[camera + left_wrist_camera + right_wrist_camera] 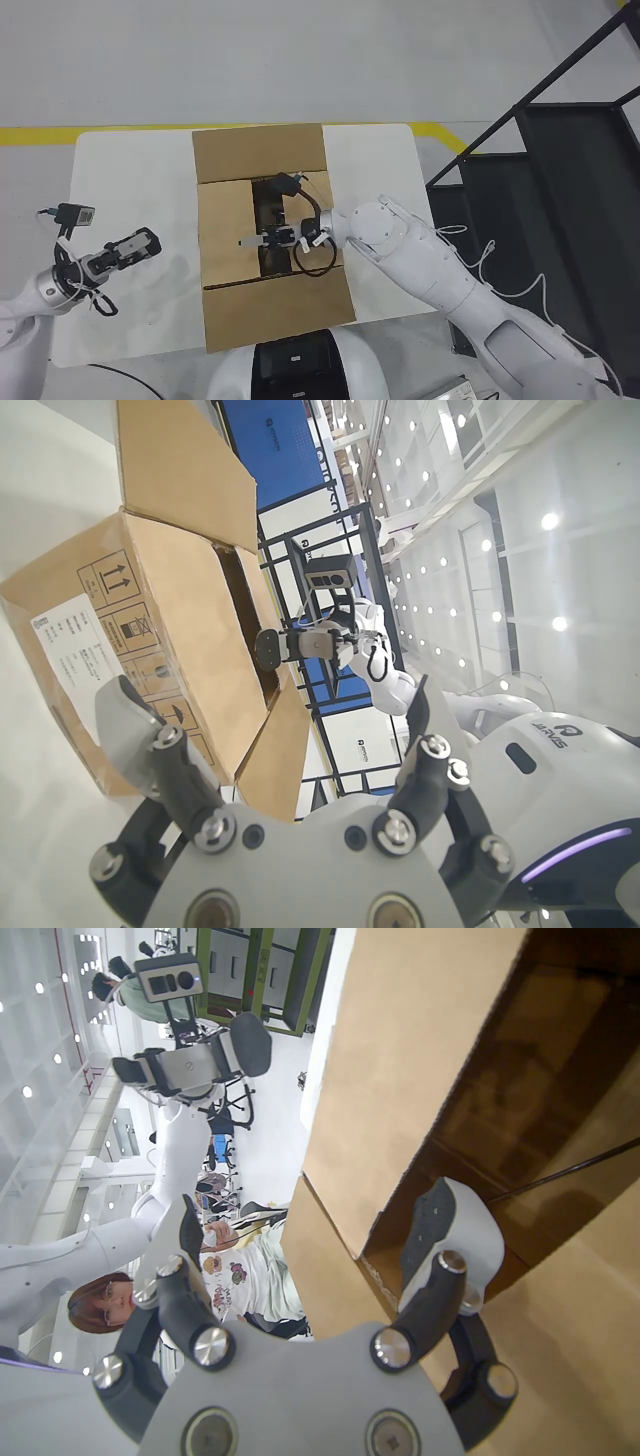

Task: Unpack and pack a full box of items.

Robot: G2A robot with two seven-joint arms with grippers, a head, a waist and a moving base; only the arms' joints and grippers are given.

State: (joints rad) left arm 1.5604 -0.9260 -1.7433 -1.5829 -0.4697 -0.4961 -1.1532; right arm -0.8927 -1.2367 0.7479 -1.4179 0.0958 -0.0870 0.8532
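Waiting, far left: the left gripper point(150, 243) hangs over bare worktop point(130, 170), well apart from the box point(260, 150). Its fingers point(125, 710) are spread wide with nothing between them. This reads as a standby post that leaves the box free for the other arm.

Worktop: white, carrying the box near its middle.

Box: brown cardboard, standing upright. In the top view two flaps are folded out flat. The other two lie partly over the top, leaving a dark slot between them. What is inside is too dim to make out.

Flap: the edge of one inner flap point(400, 1053) runs between the right arm's fingers in its wrist view.

At the slot: the right gripper point(255, 240) is poised over the opening, fingers point(450, 1228) parted and holding nothing. One finger sits down inside the mouth and the other stays outside the flap. Whether either touches the card cannot be told.

Step in hand: probably a pinch on that flap to fold it back, which puts the unpacking at an early stage.

Risk: a loose pinch could let the card spring back over the slot.
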